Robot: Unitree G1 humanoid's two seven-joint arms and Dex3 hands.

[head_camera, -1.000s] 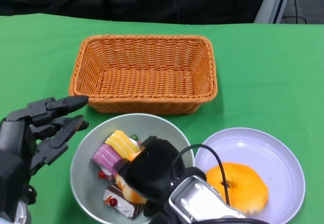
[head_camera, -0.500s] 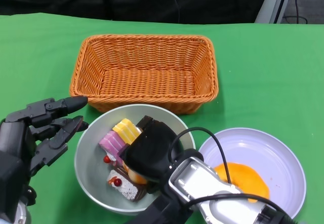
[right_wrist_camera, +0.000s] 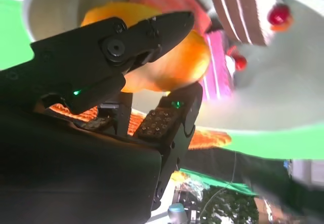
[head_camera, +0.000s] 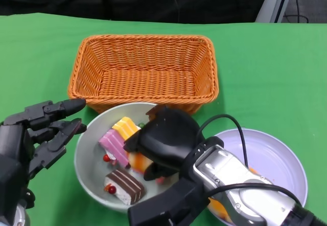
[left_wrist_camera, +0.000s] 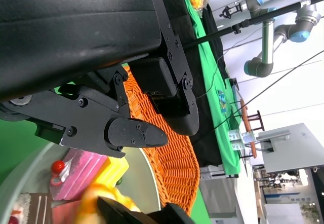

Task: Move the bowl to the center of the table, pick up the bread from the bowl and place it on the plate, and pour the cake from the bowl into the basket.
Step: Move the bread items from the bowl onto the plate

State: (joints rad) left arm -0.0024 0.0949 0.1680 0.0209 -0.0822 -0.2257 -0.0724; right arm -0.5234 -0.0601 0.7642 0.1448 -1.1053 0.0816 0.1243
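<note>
The grey bowl (head_camera: 91, 165) sits just in front of the orange wicker basket (head_camera: 76, 80), its far rim against the basket's near wall. My right hand (head_camera: 164, 143) grips the orange piece in the bowl. Inside lie a pink cake (head_camera: 113, 147), a yellow cake (head_camera: 125, 128), a chocolate cake (head_camera: 125, 185) and the orange piece (head_camera: 138, 162). The right wrist view shows that orange piece (right_wrist_camera: 167, 62) between my fingers. A sliver of the orange bread (head_camera: 217, 208) shows on the lilac plate (head_camera: 271, 154) under my right forearm. My left hand (head_camera: 43, 130) hovers open left of the bowl.
The basket's inside holds nothing. Green cloth covers the table, with bare stretches left and right of the basket. In the left wrist view my fingers (left_wrist_camera: 136, 133) hang over the bowl's edge (left_wrist_camera: 30, 168) beside the basket (left_wrist_camera: 172, 163).
My right hand has closed on the orange piece in the bowl, and the bowl has shifted slightly toward the basket. My right forearm now hides most of the bread and part of the plate. The left hand barely moved.
</note>
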